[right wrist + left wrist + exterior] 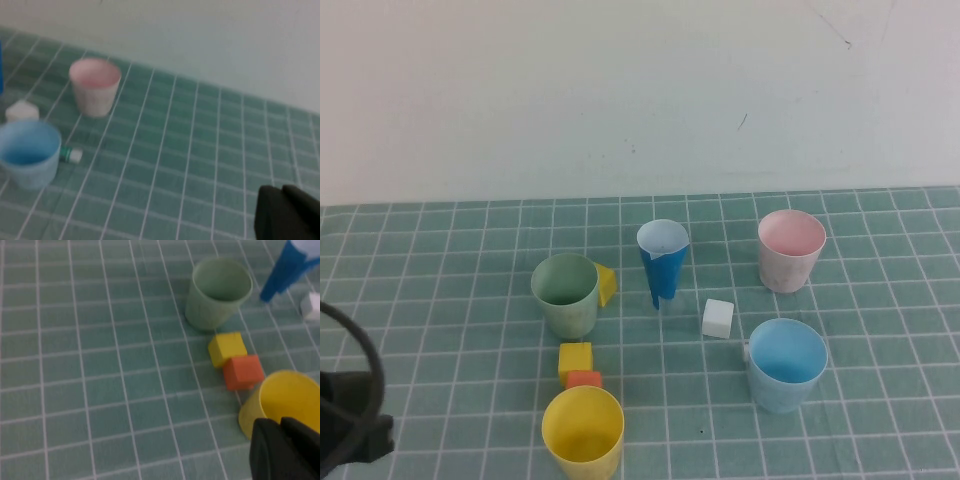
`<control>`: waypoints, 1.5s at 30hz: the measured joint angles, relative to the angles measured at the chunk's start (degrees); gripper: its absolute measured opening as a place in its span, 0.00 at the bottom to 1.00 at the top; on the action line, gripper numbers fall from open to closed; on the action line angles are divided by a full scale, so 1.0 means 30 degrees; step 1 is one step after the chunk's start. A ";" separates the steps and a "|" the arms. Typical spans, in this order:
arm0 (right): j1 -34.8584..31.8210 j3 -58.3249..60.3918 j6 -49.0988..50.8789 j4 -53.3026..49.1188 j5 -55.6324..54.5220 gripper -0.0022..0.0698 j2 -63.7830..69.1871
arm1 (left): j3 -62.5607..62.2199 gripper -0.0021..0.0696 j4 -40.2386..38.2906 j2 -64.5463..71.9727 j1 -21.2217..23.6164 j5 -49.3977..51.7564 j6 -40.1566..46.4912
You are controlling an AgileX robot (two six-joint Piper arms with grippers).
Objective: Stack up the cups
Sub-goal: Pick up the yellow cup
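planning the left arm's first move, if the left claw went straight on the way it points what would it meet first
Most likely the yellow cup, which sits right ahead of the shut left claw in its wrist view. Depth is unclear, so it might pass over the rim.

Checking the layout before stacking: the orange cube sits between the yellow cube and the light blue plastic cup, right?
Not quite. In the high view the orange cube sits between the yellow cube and the yellow plastic cup, not the light blue plastic cup.
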 joint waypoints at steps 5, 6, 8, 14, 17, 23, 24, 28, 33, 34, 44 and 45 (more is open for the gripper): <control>0.0000 0.0000 -0.5344 0.1619 0.1774 0.03 0.2068 | -0.0050 0.03 -0.1353 0.2544 0.0000 0.0606 0.1613; 0.0000 0.0000 -0.6438 0.1868 0.2011 0.03 0.2385 | -0.0082 0.03 -0.1662 0.3034 0.0000 0.0606 0.1897; 0.0000 0.0036 -0.7600 0.2111 0.2185 0.03 0.2903 | -0.0082 0.03 -0.2371 0.3996 0.0000 0.0606 0.2379; 0.0000 0.0564 -0.8397 0.3186 0.2185 0.03 0.4295 | -0.0338 0.03 -0.6530 0.6783 -0.0225 0.1150 0.5797; 0.0000 0.1024 -0.8397 0.3472 0.2106 0.03 0.4849 | -0.0891 0.03 -0.6462 0.7918 -0.1312 0.0688 0.6160; 0.0000 0.1936 -0.8937 0.4522 0.1542 0.03 0.5537 | -0.2809 0.04 -0.4751 1.0068 -0.4773 0.0056 0.5646; 0.0000 0.1984 -0.9070 0.4709 0.1409 0.03 0.5630 | -0.3105 0.05 -0.4444 1.0409 -0.5188 0.0045 0.5470; 0.0000 0.2010 -0.9243 0.4900 0.1162 0.03 0.5628 | -0.4473 0.24 -0.2945 1.2046 -0.5765 0.0045 0.4292; 0.0000 0.2010 -0.9272 0.5016 0.0996 0.03 0.5628 | -0.5397 0.68 -0.1189 1.3750 -0.5840 0.0007 0.3871; 0.0000 0.2010 -0.9272 0.5016 0.0954 0.03 0.5628 | -0.5473 0.74 -0.0870 1.4081 -0.5840 -0.0115 0.3871; 0.0000 0.2010 -0.9316 0.5169 0.0666 0.03 0.5628 | -0.5585 0.84 0.0398 1.7929 -0.5840 -0.1146 0.5518; 0.0000 0.2010 -0.9316 0.5169 0.0641 0.03 0.5628 | -0.5585 0.83 0.0398 1.8200 -0.5840 -0.1341 0.5474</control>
